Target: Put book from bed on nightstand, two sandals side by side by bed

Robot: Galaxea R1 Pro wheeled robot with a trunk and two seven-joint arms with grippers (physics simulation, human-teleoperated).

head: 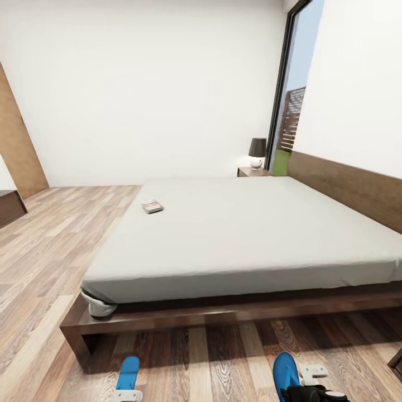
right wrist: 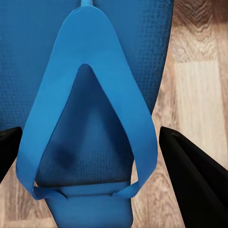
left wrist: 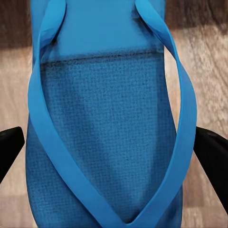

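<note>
Below, each end effector straddles a blue sandal (head: 128,373) (head: 285,368) over plank floor (head: 50,245), grip uncertain.

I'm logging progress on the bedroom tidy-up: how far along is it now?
Nothing looks finished. In hand: each gripper has its fingers either side of a sandal, left sandal and right sandal, low near the floor by the bed; whether they're set down is unclear. Left: the book still lies on the mattress.

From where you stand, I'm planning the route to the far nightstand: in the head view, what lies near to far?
Blue sandals, left and right, at the grippers → wood floor → bed frame → grey mattress → book → nightstand with lamp → white wall.
</note>
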